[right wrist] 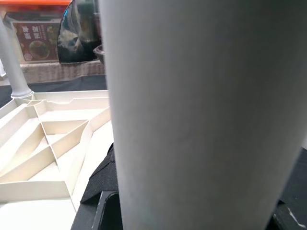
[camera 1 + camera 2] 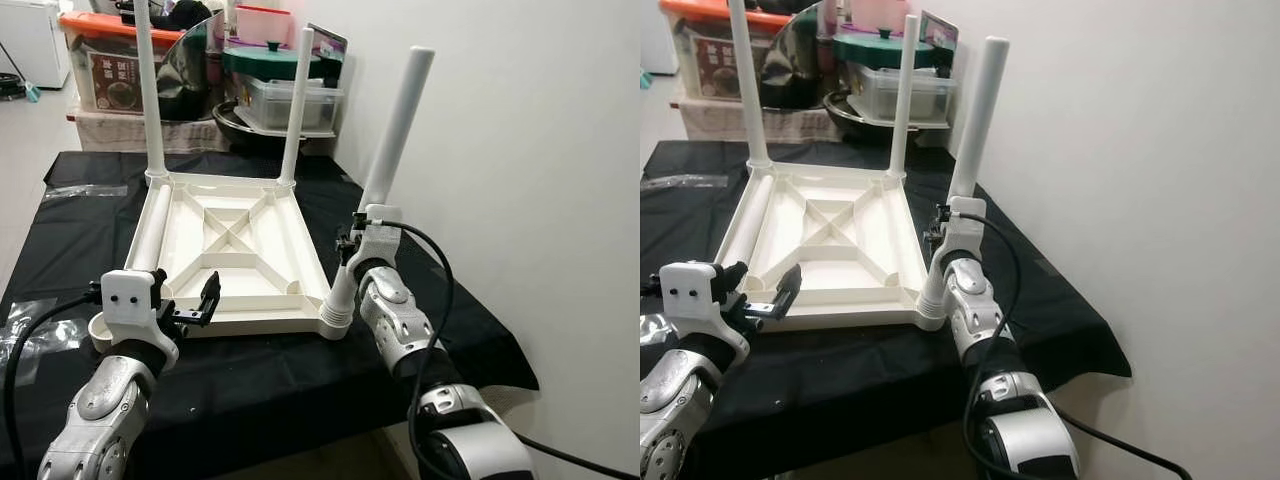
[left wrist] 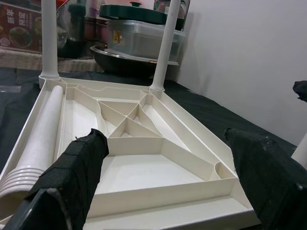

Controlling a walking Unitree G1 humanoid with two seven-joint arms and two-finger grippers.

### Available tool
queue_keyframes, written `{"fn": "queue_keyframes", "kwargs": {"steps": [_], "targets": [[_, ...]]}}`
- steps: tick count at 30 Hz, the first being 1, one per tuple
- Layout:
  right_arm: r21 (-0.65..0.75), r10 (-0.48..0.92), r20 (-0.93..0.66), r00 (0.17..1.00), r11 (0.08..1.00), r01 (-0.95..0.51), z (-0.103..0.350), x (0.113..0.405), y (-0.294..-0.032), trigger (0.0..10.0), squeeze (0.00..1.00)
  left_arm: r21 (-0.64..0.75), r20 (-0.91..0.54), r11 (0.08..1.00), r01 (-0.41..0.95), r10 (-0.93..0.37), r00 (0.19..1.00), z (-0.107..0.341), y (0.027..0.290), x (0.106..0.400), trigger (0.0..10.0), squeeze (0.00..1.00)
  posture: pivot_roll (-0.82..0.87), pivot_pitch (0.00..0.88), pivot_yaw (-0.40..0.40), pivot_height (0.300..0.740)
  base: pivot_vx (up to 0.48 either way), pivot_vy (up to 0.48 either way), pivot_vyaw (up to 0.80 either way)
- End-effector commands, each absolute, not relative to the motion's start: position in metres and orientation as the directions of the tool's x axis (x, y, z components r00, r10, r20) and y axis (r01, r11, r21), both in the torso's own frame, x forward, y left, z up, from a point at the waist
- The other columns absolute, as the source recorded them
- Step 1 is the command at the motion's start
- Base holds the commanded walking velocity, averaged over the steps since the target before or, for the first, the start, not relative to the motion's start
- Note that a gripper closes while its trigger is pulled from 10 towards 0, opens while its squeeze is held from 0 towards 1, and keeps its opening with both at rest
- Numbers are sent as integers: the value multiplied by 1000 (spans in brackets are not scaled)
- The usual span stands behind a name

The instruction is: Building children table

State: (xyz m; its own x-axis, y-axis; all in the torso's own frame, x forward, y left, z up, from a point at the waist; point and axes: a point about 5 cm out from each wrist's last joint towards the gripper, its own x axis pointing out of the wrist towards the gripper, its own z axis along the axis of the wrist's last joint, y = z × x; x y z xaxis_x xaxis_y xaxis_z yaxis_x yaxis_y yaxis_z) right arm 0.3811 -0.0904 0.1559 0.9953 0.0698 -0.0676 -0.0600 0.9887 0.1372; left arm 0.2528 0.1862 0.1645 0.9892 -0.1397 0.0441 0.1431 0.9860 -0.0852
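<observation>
The right gripper is closed around a white table leg near that leg's lower end, just above the near right corner of the upturned white tabletop. The leg is seen tilted, its top leaning toward the wall, while its ribbed base sits at the corner socket; in the right wrist view the leg is pressed close against the camera, with black finger pads visible beneath it. The left gripper is held open and empty at the near left corner of the tabletop, its two padded fingers spread wide apart with the ribbed underside of the tabletop seen between them.

The tabletop lies upside down on a black cloth that covers the work table, near the table's right edge and reaching toward its far edge. Two legs are already stood upright in the far corners: the far left leg and the far right leg. A fourth leg is laid flat inside the tabletop along its left edge, with its ribbed end toward the near left corner. Clear plastic wrapping lies on the cloth at the table's left edge. Beyond the far edge, storage boxes and a dark pot are stacked.
</observation>
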Motion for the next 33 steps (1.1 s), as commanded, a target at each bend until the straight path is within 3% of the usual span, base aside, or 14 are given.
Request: {"fn": "queue_keyframes", "kwargs": {"steps": [1, 33], "targets": [[122, 21, -283, 959, 992, 15, 106, 367, -103, 10000, 0, -87, 48, 983, 159, -155, 987, 164, 182, 255, 10000, 0, 112, 0, -144, 740, 0, 0, 0], [152, 136, -213, 968, 983, -105, 134, 364, -82, 10000, 0, -80, 46, 983, 167, -164, 985, 164, 182, 257, 10000, 0, 113, 0, -141, 740, 0, 0, 0]]}}
